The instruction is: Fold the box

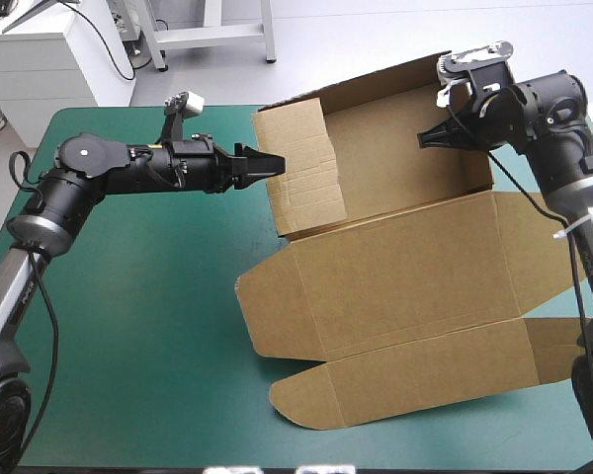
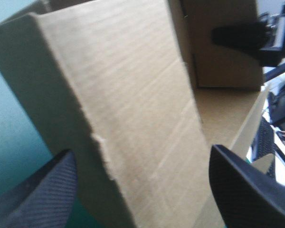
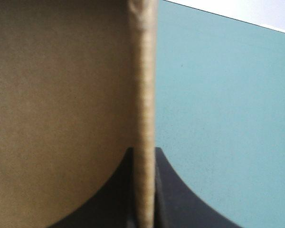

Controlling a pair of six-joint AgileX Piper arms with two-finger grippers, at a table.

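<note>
The brown box (image 1: 405, 267) lies right of the table's middle. Its rear walls are raised and its lid and flaps lie flat toward the front. My left gripper (image 1: 270, 162) is open at the box's left side flap (image 1: 301, 163). In the left wrist view that flap (image 2: 133, 95) stands between the fingers of the left gripper (image 2: 142, 154). My right gripper (image 1: 427, 136) is shut on the upright wall at the box's far right. In the right wrist view the board's edge (image 3: 143, 71) is pinched in the right gripper (image 3: 143, 151). The right gripper (image 2: 232, 35) also shows across the box in the left wrist view.
The teal-green cover (image 1: 128, 296) runs from the box to the table's left and front edges. The front flap (image 1: 395, 380) ends close to the front edge. The lid's right flap (image 1: 549, 252) reaches the right arm.
</note>
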